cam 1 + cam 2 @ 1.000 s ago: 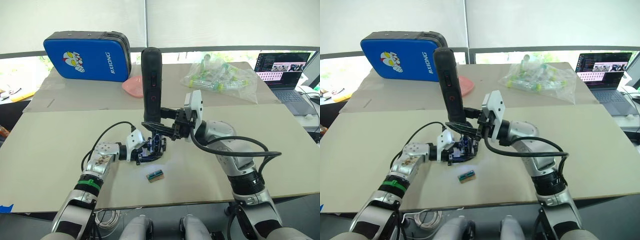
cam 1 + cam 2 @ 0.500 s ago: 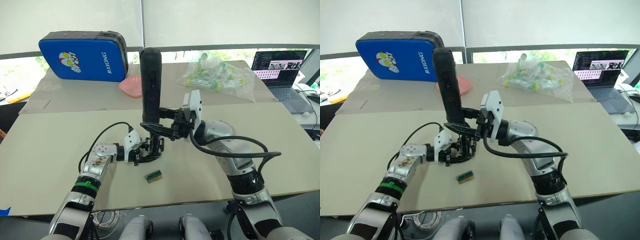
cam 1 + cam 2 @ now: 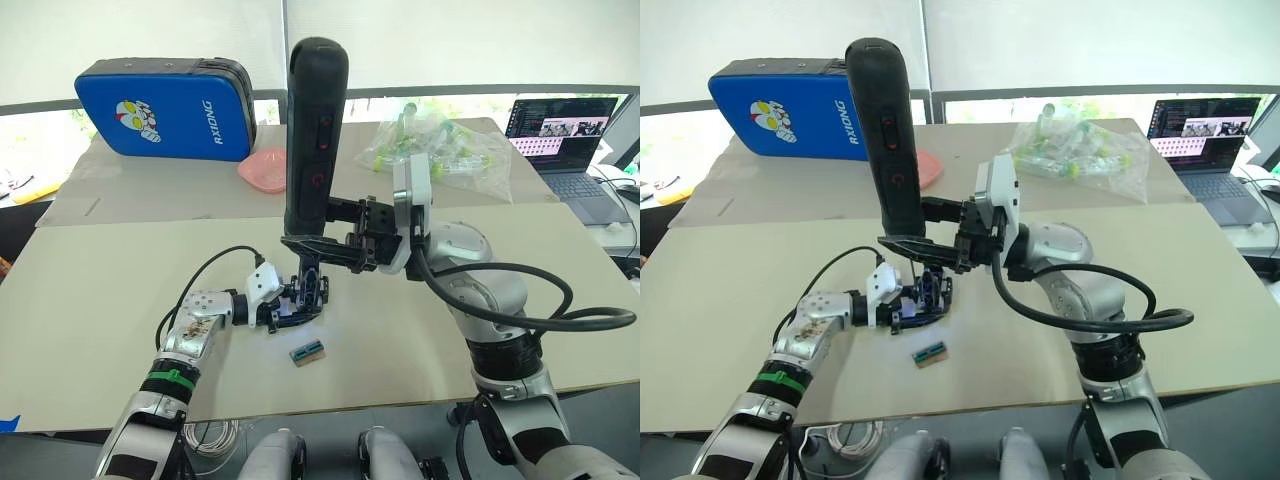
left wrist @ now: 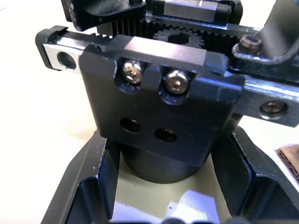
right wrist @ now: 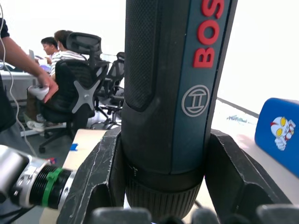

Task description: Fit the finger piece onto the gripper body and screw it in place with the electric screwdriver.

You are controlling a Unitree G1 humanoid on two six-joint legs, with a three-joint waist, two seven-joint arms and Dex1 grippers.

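The electric screwdriver (image 3: pixel 315 140) stands upright, a long black tool with red markings, its bit end pointing down over the gripper body (image 3: pixel 308 295). My right gripper (image 3: pixel 320 245) is shut on its lower end; both fingers (image 5: pixel 100 177) clamp the barrel in the right wrist view. The gripper body, a small black mechanism with a toothed rack and two screws (image 4: pixel 159 107), rests on the table with my left gripper (image 3: pixel 283 310) shut on its base. I cannot tell the finger piece apart from the body.
A small tan-and-green block (image 3: pixel 307 351) lies just in front of the gripper body. At the back of the table are a blue case (image 3: pixel 165 95), a pink bowl (image 3: pixel 262 168) and a bag of tubes (image 3: pixel 440 150). A laptop (image 3: pixel 560 125) sits far right.
My right arm has lifted the screwdriver higher and closer to the camera, still upright over the gripper body. My left gripper keeps its hold in the same place.
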